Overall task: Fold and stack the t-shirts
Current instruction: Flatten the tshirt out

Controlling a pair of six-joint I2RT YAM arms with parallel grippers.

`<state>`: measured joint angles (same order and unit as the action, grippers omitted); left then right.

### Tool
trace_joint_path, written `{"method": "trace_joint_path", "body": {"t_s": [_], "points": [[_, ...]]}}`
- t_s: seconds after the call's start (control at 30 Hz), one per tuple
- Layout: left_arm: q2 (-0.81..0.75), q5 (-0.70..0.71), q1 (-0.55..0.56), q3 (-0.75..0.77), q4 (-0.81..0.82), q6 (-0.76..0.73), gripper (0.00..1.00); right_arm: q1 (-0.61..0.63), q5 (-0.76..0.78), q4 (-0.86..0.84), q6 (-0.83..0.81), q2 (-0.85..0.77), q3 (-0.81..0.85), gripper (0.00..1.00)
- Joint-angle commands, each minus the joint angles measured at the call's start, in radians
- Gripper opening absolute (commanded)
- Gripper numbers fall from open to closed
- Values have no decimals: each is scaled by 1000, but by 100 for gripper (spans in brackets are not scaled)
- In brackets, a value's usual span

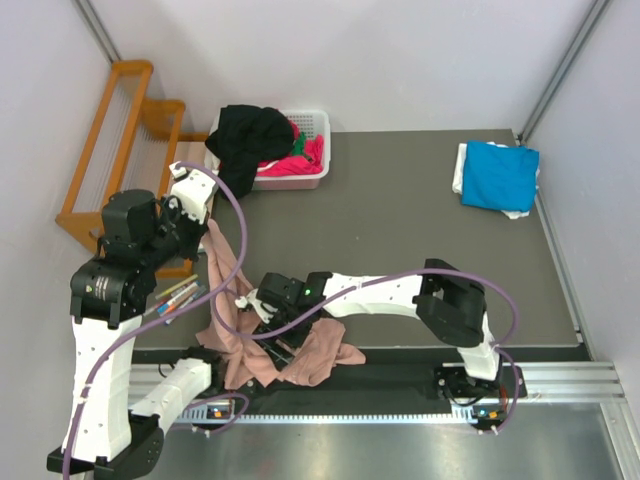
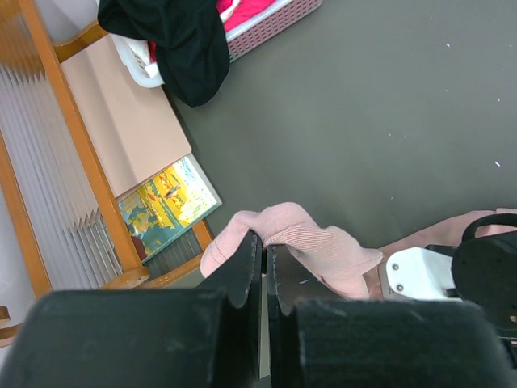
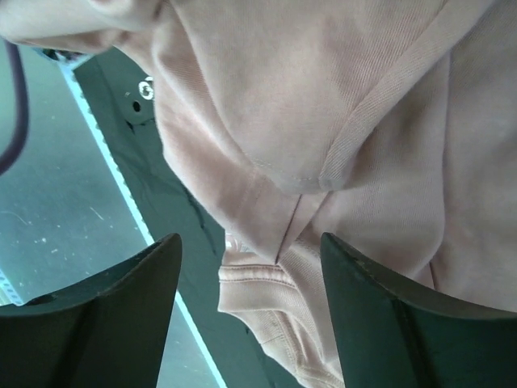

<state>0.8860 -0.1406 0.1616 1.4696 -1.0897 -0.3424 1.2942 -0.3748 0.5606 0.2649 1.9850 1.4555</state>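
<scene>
Our left fingers point(image 2: 242, 279) are pinched shut on an edge of the dusty salmon-pink cloth t-shirt point(image 1: 312, 362), holding it raised, probably to shake it flat. The rest drapes over the dark grey table's point(image 1: 420, 220) near-left edge. Our right fingers point(image 3: 121, 311) hover open above it, gripping nothing.

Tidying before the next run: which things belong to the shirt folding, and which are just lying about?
Job: pink t-shirt, pinched in the left pincer; folded blue t-shirt; black t-shirt; magenta t-shirt; white basket.
Lying about: wooden rack; markers; picture book.
</scene>
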Motion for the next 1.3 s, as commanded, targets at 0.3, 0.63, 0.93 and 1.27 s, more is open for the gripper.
{"method": "trace_joint_path", "body": {"t_s": [0.3, 0.63, 0.93, 1.27], "points": [[-12, -7, -5, 17, 56, -9, 0, -6, -30, -30, -21, 49, 28, 53], [-5, -1, -5, 31, 51, -15, 0, -7, -38, -30, -13, 92, 59, 30], [-15, 15, -5, 21, 51, -26, 0, -7, -13, -25, -3, 81, 60, 0], [-9, 48, -5, 3, 76, -41, 0, -128, 140, 42, -1, -199, 13, 0]]}}
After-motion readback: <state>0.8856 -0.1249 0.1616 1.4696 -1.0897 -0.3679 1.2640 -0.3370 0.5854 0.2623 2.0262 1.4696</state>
